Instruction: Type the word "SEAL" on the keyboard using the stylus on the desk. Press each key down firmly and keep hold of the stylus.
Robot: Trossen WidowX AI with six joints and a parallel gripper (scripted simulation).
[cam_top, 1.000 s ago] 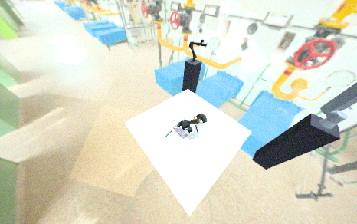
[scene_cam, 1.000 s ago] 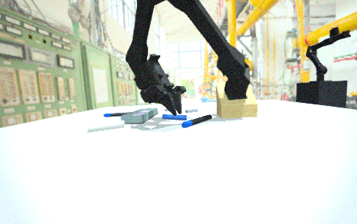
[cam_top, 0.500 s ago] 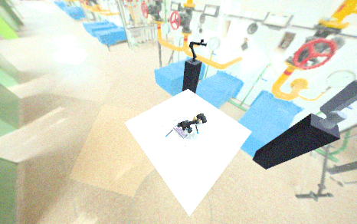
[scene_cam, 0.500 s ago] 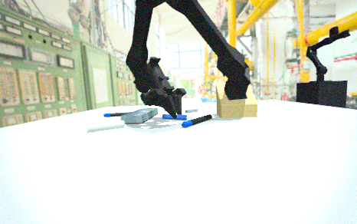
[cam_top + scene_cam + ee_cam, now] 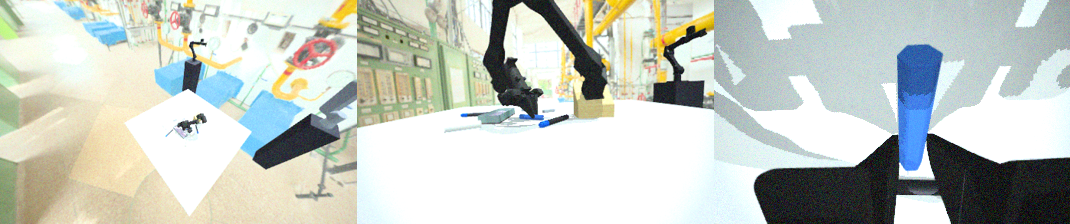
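Observation:
The blue stylus [image 5: 525, 116] [image 5: 915, 120] lies at desk height in front of the arm, its far end pointing away from the fingers in the wrist view. My gripper [image 5: 533, 115] [image 5: 912, 140] points down and is shut on the stylus, one black finger on each side of it. The keyboard [image 5: 496, 116] [image 5: 180, 132] is a grey-green slab with a purplish top, left of the gripper in the exterior view. Its single keys are too small to read, and it does not show in the wrist view.
A black pen with a blue end [image 5: 554, 121] lies right of the stylus, another [image 5: 471, 114] [image 5: 169, 133] beyond the keyboard. A white cylinder [image 5: 463, 126] lies in front of the keyboard. A wooden block [image 5: 588, 109] stands by the arm's base.

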